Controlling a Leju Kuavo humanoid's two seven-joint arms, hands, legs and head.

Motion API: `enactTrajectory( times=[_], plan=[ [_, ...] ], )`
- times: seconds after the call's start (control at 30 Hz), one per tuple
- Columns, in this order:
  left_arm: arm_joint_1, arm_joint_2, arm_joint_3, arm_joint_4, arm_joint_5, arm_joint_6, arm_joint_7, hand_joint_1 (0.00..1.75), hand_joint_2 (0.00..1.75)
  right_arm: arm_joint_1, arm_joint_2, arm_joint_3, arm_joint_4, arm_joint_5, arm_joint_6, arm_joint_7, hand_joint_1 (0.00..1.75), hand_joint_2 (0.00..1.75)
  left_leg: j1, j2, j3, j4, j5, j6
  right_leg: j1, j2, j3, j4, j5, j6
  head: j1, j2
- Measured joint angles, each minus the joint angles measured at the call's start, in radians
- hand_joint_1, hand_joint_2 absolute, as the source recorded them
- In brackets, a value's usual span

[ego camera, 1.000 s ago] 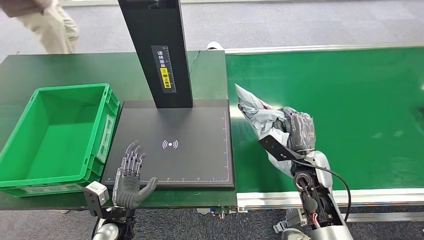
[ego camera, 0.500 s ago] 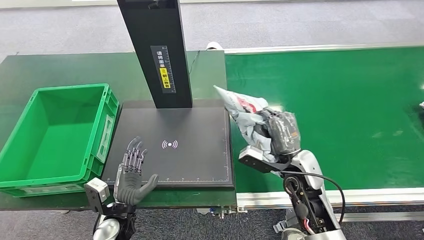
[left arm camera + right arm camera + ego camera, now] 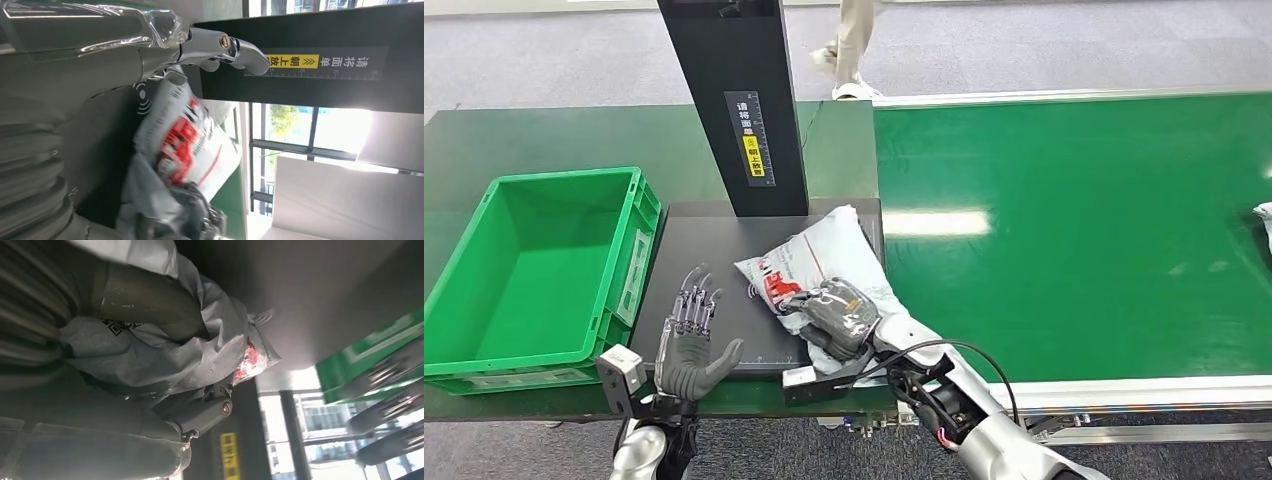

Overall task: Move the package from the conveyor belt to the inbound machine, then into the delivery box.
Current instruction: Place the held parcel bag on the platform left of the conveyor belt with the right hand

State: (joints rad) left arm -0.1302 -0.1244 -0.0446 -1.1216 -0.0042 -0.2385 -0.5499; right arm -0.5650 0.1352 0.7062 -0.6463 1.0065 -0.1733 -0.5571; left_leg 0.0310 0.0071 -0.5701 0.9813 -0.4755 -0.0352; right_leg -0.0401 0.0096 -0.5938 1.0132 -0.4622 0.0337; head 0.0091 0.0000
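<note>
A crumpled grey plastic package (image 3: 809, 262) with red print lies on the black plate of the inbound machine (image 3: 714, 240), over its scan mark. My right hand (image 3: 836, 318) grips the package's near end, low over the plate's front right part. The right wrist view has the package (image 3: 165, 347) wrapped by the thumb. My left hand (image 3: 690, 345) hovers at the plate's front left corner, fingers spread, holding nothing. In the left wrist view the package (image 3: 185, 145) lies just beyond those fingers (image 3: 225, 47). The green delivery box (image 3: 484, 345) stands to the left of the machine.
The machine's black post (image 3: 734, 100) rises at the back of the plate. The green conveyor belt (image 3: 1084, 230) runs to the right, with another pale package (image 3: 1264, 215) at its far right edge. A person's legs (image 3: 849, 45) pass behind the table.
My right hand has carried the package left off the belt and down onto the machine's plate. A person now walks behind the table. My left hand has hardly moved.
</note>
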Motion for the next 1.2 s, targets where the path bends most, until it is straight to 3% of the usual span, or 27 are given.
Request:
enactTrajectory(
  times=[0.33,0.47,0.53,0.7,1.0,1.2],
  plan=[
    [-0.019,0.0,0.0,0.018,-0.006,0.003,0.001,0.0,1.75,-0.016,0.041,0.067,0.035,-0.063,-0.046,-0.017,1.71,1.75,0.0,0.0,0.0,0.0,0.0,0.0,0.0,0.0,0.0,0.0,0.0,0.0,0.0,0.0],
    [-0.028,0.0,0.0,0.031,-0.003,0.006,0.001,0.0,1.75,-0.021,0.051,0.074,0.042,-0.087,-0.066,-0.009,0.09,1.75,0.0,0.0,0.0,0.0,0.0,0.0,0.0,0.0,0.0,0.0,0.0,0.0,0.0,0.0],
    [-0.028,0.001,0.001,0.034,-0.001,0.008,0.001,0.0,1.75,-0.022,0.053,0.074,0.043,-0.103,-0.088,0.002,0.0,1.75,0.0,0.0,0.0,0.0,0.0,0.0,0.0,0.0,0.0,0.0,0.0,0.0,0.0,0.0],
    [-0.022,0.003,0.001,0.034,0.001,0.015,0.001,0.0,1.75,-0.022,0.049,0.051,0.037,-0.176,-0.117,0.028,0.0,1.75,0.0,0.0,0.0,0.0,0.0,0.0,0.0,0.0,0.0,0.0,0.0,0.0,0.0,0.0],
    [0.011,0.002,0.003,0.017,0.002,0.017,0.012,0.0,1.75,0.018,0.026,-0.086,-0.033,-0.359,-0.094,0.01,0.0,1.75,0.0,0.0,0.0,0.0,0.0,0.0,0.0,0.0,0.0,0.0,0.0,0.0,0.0,0.0],
    [0.011,-0.001,0.002,0.015,-0.006,0.017,0.014,0.0,1.75,0.045,0.017,-0.139,-0.057,-0.408,-0.065,-0.01,0.0,1.75,0.0,0.0,0.0,0.0,0.0,0.0,0.0,0.0,0.0,0.0,0.0,0.0,0.0,0.0]
  ],
)
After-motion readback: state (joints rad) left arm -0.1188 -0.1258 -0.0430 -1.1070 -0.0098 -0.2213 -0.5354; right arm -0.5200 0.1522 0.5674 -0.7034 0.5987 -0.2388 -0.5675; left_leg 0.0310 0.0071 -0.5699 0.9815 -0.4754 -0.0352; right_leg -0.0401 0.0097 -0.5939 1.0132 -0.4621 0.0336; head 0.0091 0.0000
